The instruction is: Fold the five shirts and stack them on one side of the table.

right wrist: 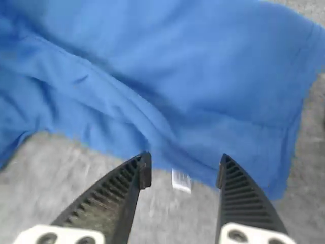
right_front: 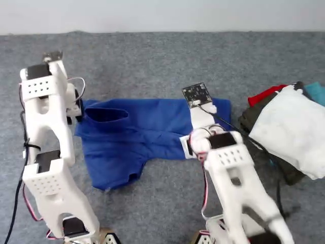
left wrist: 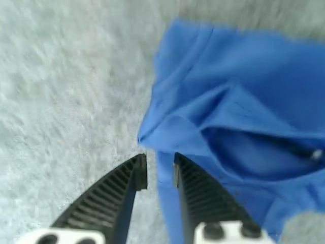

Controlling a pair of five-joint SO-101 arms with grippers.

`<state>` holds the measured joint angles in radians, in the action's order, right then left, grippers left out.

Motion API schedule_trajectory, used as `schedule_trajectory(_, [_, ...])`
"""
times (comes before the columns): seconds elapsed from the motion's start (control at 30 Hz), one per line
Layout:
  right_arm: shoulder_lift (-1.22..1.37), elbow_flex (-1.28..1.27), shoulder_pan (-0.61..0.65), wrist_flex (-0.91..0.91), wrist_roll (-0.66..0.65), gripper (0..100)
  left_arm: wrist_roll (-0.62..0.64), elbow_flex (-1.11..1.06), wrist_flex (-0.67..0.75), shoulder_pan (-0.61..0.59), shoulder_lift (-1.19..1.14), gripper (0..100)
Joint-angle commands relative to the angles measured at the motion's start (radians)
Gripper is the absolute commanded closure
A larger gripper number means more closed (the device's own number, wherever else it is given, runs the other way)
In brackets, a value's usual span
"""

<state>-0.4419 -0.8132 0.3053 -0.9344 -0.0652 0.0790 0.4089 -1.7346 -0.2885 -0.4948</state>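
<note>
A soft blue cloth shirt (right_front: pixel 137 137) is spread out in the middle of the grey fuzzy table top (right_front: pixel 152 61). It is laid sideways, and one part of it hangs down toward the near edge in the high view. Some folds and bumps can be seen in the cloth.

The left gripper (left wrist: pixel 160 173) is held low at the outer edge of the blue cloth shirt, on the left side of the table. Its black ridged fingers (left wrist: pixel 198 198) are parted only a little, with a thin gap between them. The edge of the cloth is seen in that gap, but it cannot be told if the cloth is pinched.

The right gripper (right wrist: pixel 183 170) is held over the near edge of the blue cloth shirt, at its right end. Its fingers (right wrist: pixel 241 195) are partly open, and nothing is held in them. A small white label (right wrist: pixel 181 180) is seen at the cloth edge between them.

A pile of other shirts is kept on the right side of the table. A big white cloth shirt (right_front: pixel 292 129) is on top. A dark green shirt (right_front: pixel 254 114) is under it, and a red shirt (right_front: pixel 264 95) and a teal shirt (right_front: pixel 316 91) are peeking out behind
</note>
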Motion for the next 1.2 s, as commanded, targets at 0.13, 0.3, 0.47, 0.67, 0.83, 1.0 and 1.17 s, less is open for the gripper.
schedule_trajectory(0.13, [0.424,0.345,0.016,0.044,0.029,77.9,-0.020,-0.012,-0.020,0.029,0.072,90])
schedule_trajectory(0.3, [0.634,0.600,0.053,-0.050,0.031,77.9,-0.018,-0.013,-0.018,0.049,0.072,90])
schedule_trajectory(0.47, [0.746,0.701,0.073,-0.223,0.020,77.9,-0.018,-0.015,-0.020,0.041,0.071,90])
schedule_trajectory(0.67, [0.693,0.614,0.147,-0.295,-0.048,77.9,-0.018,-0.015,-0.020,0.043,0.071,90])
schedule_trajectory(0.83, [0.526,0.433,0.208,-0.288,-0.055,77.9,-0.018,-0.015,-0.020,0.041,0.071,90])
schedule_trajectory(1.0, [0.331,0.229,0.220,-0.288,-0.101,77.9,-0.020,-0.015,-0.020,0.041,0.071,90])
schedule_trajectory(1.17, [0.143,0.112,0.219,-0.288,-0.120,77.9,-0.020,-0.015,-0.020,0.041,0.071,90])
